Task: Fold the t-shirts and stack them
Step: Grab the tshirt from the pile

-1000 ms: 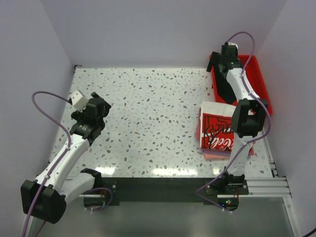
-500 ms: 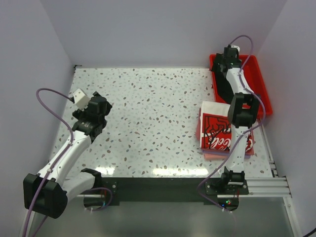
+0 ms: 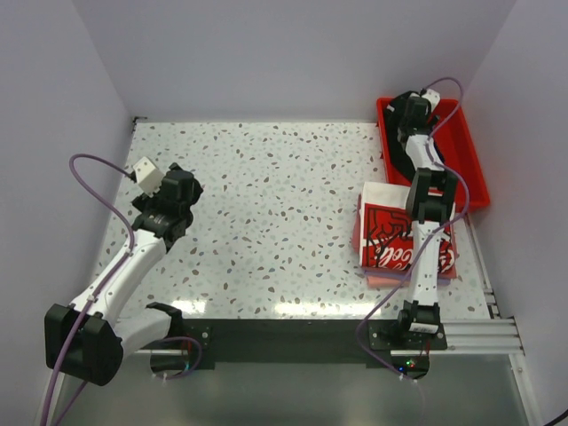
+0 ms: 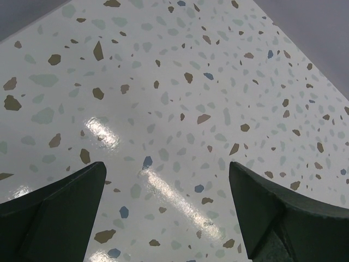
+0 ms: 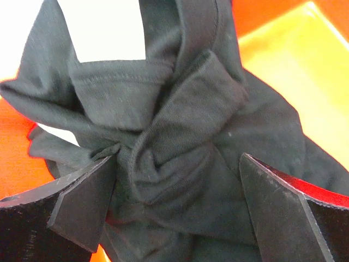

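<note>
Right claw [image 5: 174,164] reached farther into tray [image 3: 470,160], spread wide (empty) astride bunched black t-shirt [image 5: 185,114].

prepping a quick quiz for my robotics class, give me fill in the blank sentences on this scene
The crumpled black cloth t-shirt lies in the ____ plastic tray.
The right gripper hangs over that shirt with its jaws ____.
The folded white t-shirt with a red-and-black print rests on a ____ folded shirt.
The left gripper hangs open over the speckled tabletop, holding ____.
Missing words: red; open; pink; nothing.
</note>
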Robot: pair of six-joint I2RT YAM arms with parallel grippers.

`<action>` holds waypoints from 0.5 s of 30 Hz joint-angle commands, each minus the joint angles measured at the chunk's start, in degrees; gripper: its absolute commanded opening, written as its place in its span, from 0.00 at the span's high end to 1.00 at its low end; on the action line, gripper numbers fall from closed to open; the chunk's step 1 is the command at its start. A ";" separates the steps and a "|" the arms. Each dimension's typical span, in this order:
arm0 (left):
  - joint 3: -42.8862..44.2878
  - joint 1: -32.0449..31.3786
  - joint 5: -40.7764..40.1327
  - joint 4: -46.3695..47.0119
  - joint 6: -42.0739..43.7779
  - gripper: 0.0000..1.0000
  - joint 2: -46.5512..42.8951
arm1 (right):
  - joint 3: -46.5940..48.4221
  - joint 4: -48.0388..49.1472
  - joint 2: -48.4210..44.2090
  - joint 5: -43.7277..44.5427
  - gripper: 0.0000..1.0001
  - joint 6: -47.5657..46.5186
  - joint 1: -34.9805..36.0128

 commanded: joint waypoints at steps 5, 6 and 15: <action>3.42 0.54 -3.46 -0.67 0.12 0.00 0.37 | 3.57 11.28 2.81 -1.74 0.11 0.99 -0.48; 3.42 0.54 -3.55 -0.67 0.12 0.00 0.28 | 2.69 11.90 2.54 -2.27 0.26 1.07 -0.48; 3.77 0.54 -3.02 -1.46 0.12 0.00 0.36 | 1.72 15.68 0.88 -6.67 1.00 -0.07 -0.57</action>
